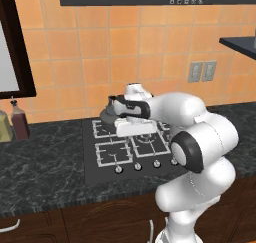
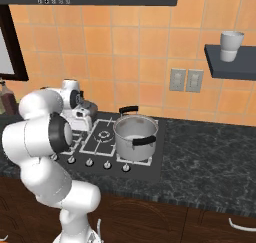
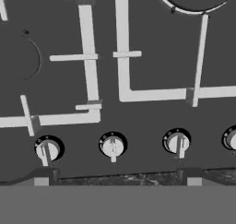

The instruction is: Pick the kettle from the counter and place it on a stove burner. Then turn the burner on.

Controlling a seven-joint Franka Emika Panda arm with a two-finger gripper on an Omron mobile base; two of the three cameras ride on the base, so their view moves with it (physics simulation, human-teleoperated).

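A tall steel pot fills the cooktop's front right burner, and 2 bottles stand near the counter's left end. The kettle sits upright on the cooktop's back left burner, partly hidden by the arm; its spout direction is unclear. The claw hangs over the knobs, fingers spread apart and empty.

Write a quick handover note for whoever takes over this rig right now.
Claw: open, holding nothing, hovering over the front of the cooktop, looking down on the row of silver knobs.
Kettle: already off the counter, standing on the back left stove burner, partly hidden by the arm.
Steel pot: on another burner, untouched.
Done: kettle placed.
Left: turn that burner's knob; no knob touched yet.
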